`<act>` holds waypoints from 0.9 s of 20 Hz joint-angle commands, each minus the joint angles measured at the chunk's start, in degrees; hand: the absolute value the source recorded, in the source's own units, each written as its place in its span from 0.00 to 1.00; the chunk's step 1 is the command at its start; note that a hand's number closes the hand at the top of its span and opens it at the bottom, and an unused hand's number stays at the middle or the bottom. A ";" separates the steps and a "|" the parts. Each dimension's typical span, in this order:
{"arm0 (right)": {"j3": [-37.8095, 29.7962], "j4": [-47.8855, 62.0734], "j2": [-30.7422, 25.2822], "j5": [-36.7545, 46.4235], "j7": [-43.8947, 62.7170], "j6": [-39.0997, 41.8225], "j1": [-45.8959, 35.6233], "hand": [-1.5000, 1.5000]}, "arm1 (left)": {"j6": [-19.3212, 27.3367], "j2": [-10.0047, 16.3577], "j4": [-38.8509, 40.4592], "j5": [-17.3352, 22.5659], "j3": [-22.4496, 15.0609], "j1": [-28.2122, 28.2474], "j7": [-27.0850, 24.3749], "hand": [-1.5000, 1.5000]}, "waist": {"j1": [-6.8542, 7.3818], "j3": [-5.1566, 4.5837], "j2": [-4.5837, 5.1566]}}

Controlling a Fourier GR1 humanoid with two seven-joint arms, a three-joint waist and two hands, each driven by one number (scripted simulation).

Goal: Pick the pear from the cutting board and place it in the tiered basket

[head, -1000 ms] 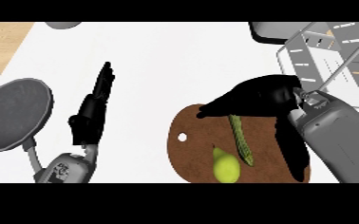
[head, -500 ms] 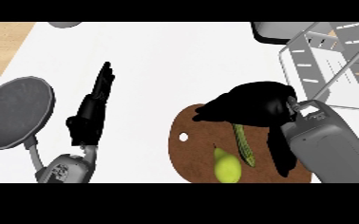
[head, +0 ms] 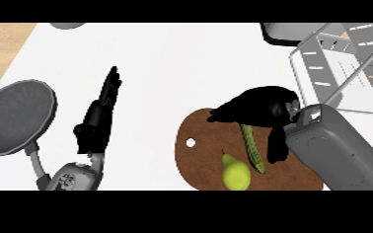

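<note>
Pear on board, not yet grasped.

The pear [head: 235,175] stands free on the board [head: 200,163], near its front edge, just beside a long green vegetable [head: 253,150] lying on the same board. The board sits at the worktop's [head: 182,64] front right. The right hand [head: 262,106] hangs over the board's far edge, thumb spread from drooping fingers, holding nothing and clear of the pear. The basket [head: 324,79] occupies the far right corner. The left hand [head: 94,126] rests front left, fingers straight and pressed together, beside a pan [head: 22,113].
</note>
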 commanded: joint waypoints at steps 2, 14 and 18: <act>2.64 2.02 -4.24 4.95 -12.18 -1.31 2.90 0.00 | 0.78 -1.20 -2.06 -1.96 -0.56 1.91 1.03 0.50 | -0.18 0.00 -0.08; 6.22 7.21 0.46 11.36 -18.73 -6.45 3.89 0.00 | -3.84 -1.15 2.41 -1.20 4.48 -1.00 -0.37 0.50 | -0.58 -0.06 -0.18; 6.23 6.25 3.35 11.70 -15.45 -5.57 5.83 0.00 | -4.46 -1.30 0.63 -1.23 5.77 -1.45 0.86 0.50 | -0.66 -0.06 -0.23</act>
